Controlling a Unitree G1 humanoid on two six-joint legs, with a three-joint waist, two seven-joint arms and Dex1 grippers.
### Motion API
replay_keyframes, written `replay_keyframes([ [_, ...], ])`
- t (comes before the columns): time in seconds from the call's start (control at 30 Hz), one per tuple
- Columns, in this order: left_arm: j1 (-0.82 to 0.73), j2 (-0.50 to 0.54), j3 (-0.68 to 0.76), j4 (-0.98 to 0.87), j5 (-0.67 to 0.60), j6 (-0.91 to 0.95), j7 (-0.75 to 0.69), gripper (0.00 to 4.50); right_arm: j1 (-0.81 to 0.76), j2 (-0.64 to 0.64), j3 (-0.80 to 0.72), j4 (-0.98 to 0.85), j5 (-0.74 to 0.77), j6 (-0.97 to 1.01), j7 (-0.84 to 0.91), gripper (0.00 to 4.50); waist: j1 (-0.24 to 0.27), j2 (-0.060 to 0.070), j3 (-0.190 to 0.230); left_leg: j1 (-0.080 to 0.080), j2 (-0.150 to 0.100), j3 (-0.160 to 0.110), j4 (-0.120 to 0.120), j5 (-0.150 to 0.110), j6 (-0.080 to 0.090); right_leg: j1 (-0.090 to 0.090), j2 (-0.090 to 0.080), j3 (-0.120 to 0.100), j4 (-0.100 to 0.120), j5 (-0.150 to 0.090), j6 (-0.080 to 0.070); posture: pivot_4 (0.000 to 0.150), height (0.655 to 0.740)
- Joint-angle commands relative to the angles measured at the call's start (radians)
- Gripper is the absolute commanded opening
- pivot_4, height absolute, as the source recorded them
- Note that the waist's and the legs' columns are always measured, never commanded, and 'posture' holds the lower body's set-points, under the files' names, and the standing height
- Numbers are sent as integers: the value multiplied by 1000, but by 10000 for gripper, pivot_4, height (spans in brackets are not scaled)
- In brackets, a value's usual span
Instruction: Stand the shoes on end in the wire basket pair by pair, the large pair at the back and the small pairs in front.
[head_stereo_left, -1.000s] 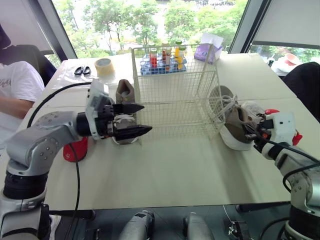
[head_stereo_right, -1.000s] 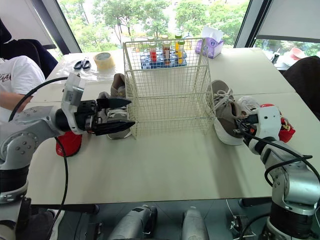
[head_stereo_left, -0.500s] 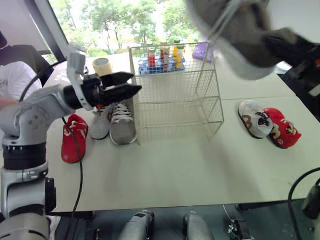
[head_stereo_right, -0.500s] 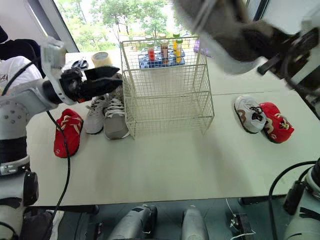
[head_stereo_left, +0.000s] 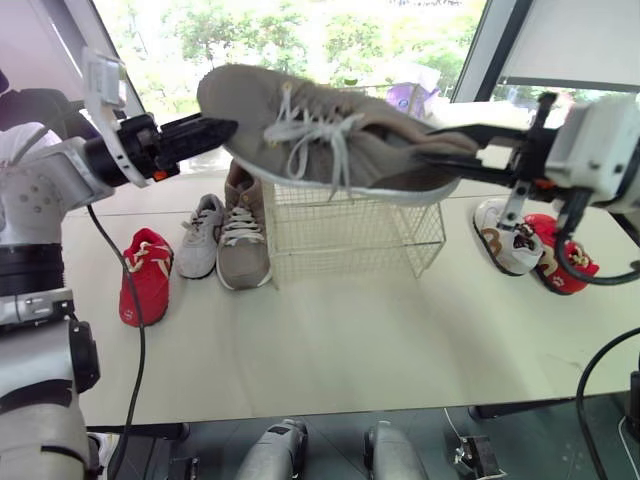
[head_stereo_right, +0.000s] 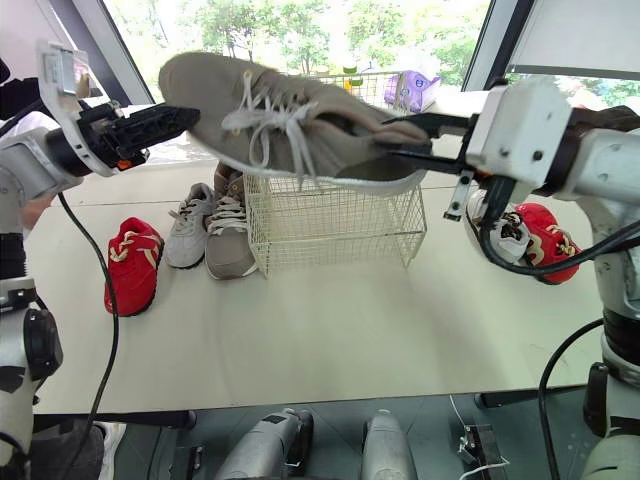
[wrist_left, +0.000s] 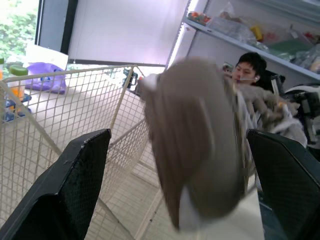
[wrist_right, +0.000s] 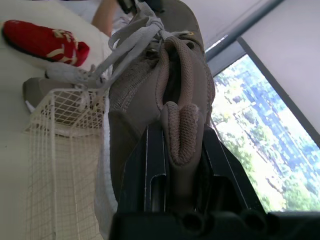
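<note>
Plainly the task is only starting: the large tan shoe (head_stereo_left: 330, 150) hangs in the air, lying roughly level with its sole down, over the wire basket (head_stereo_left: 340, 230), whose mesh seems to hold no shoe so far. The right gripper (wrist_right: 180, 135) has its fingers clamped on the shoe's heel collar, both outside, one on either side. The left gripper (head_stereo_left: 215, 130) is spread wide with the shoe's toe between its fingers; it grips nothing.

At nine o'clock from the basket, the other tan shoe (head_stereo_left: 243, 245) lies just beside the mesh, a small grey-and-white shoe (head_stereo_left: 200, 235) lies against it, and a small red shoe (head_stereo_left: 145, 275) lies farther out. At three o'clock lie a small white shoe (head_stereo_left: 505, 235) and a second red shoe (head_stereo_left: 560, 260), touching. By my judgement all six shoes have yet to be stood on end, the tan pair first at the back.

The white shoe carries a brown side mark, but I cannot read any lettering.
</note>
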Motion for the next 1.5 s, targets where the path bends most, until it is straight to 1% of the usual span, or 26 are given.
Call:
replay_keyframes([
  [0.03,-25,-16,1,-33,7,5,-11,45000,-64,7,-12,7,-9,-75,9,1437,0,0,0,0,0,0,0,0,0,0,0,0,0,0,0,1500,7400],
  [0.07,-23,-21,-8,-33,21,-2,-8,45000,-69,9,-8,12,-11,-80,12,1437,0,0,0,0,0,0,0,0,0,0,0,0,0,0,0,1500,7400],
  [0.17,-7,-25,-38,-44,53,-6,-21,36785,-93,8,2,31,-20,-97,22,1428,-1,0,0,0,0,0,0,0,-1,0,0,0,0,0,0,1500,7400],
  [0.2,1,-27,-47,-52,61,-8,-25,31124,-103,8,4,37,-22,-99,24,1428,-1,0,0,0,0,0,0,0,-1,0,0,0,0,0,0,1500,7400],
  [0.23,7,-31,-50,-57,65,-10,-28,26895,-112,7,6,44,-27,-98,23,1428,-2,0,0,0,0,0,0,0,-1,-1,0,0,0,0,0,1500,7400],
  [0.27,9,-36,-49,-59,68,-10,-29,21424,-118,5,8,49,-30,-95,22,1428,-3,0,0,0,0,0,0,0,-1,-1,0,0,0,0,0,1500,7400],
  [0.33,8,-54,-31,-53,65,-8,-14,11521,-125,-1,3,54,-14,-57,19,11796,-2,0,0,0,0,0,-1,0,-1,-2,0,0,1,0,0,1500,7400],
  [0.37,6,-66,-12,-50,57,-3,4,7750,-120,-9,-7,53,4,-25,19,15664,-1,0,0,0,0,0,-1,0,-1,-2,0,0,1,0,0,1500,7400],
  [0.4,5,-83,15,-49,40,6,32,6046,-106,-20,-26,45,37,34,11,20912,0,0,0,0,0,0,-1,0,-1,-2,0,0,1,0,0,1500,7400],
  [0.5,13,-124,111,-67,-26,51,128,5942,-55,-13,-125,10,182,248,-84,36291,5,0,0,-1,0,-1,0,0,-1,-1,0,0,1,0,0,1500,7400],
  [0.57,22,-154,186,-80,-84,82,207,5942,-15,10,-215,4,294,382,-170,44597,4,-1,0,-1,0,-1,0,0,-1,-1,0,0,1,0,0,1500,7400],
  [0.67,48,-204,285,-122,-172,100,310,5942,89,68,-350,-14,464,552,-316,44597,4,-1,0,-1,0,-2,0,0,-1,-1,0,0,1,0,0,1500,7400],
  [0.73,63,-238,325,-158,-220,104,370,5942,143,129,-391,-41,563,610,-414,44597,2,-1,0,-1,0,-2,-1,0,-1,-1,0,0,1,0,0,1500,7400],
  [0.8,77,-277,351,-193,-272,108,425,5942,164,225,-389,-56,664,637,-529,44597,0,-1,0,-1,1,-2,0,0,-1,-1,-1,1,2,0,0,1500,7400],
  [0.87,88,-315,360,-221,-307,102,471,5942,154,324,-351,-57,750,650,-622,44597,0,-1,0,-1,1,-1,1,1,-1,-2,-1,1,3,0,-1,1500,7400],
  [0.9,93,-328,359,-231,-316,95,487,5942,145,351,-327,-60,764,653,-646,44597,1,-1,0,0,1,-1,1,1,-1,-1,-1,1,3,0,-1,1500,7400],
  [1.0,96,-388,355,-244,-353,70,543,5942,27,504,-221,-25,790,619,-740,44597,-4,-1,0,0,1,-1,1,1,-2,-1,0,1,4,1,-1,1500,7400],
  [1.07,109,-411,340,-256,-354,58,560,5942,-46,574,-190,15,791,597,-770,44597,-4,-1,0,0,1,0,1,2,-3,-2,0,1,5,1,-1,1500,7400],
  [1.2,128,-426,323,-266,-345,31,581,5942,-139,630,-165,57,802,559,-764,44597,1,-1,0,-1,0,-1,1,3,-4,-3,1,1,4,1,-1,1500,7400],
  [1.5,215,-413,253,-339,-333,17,595,5942,-245,693,-193,166,845,494,-791,44597,-4,-1,0,-1,0,-1,1,3,-4,-3,1,1,5,1,-1,1500,7400],
])
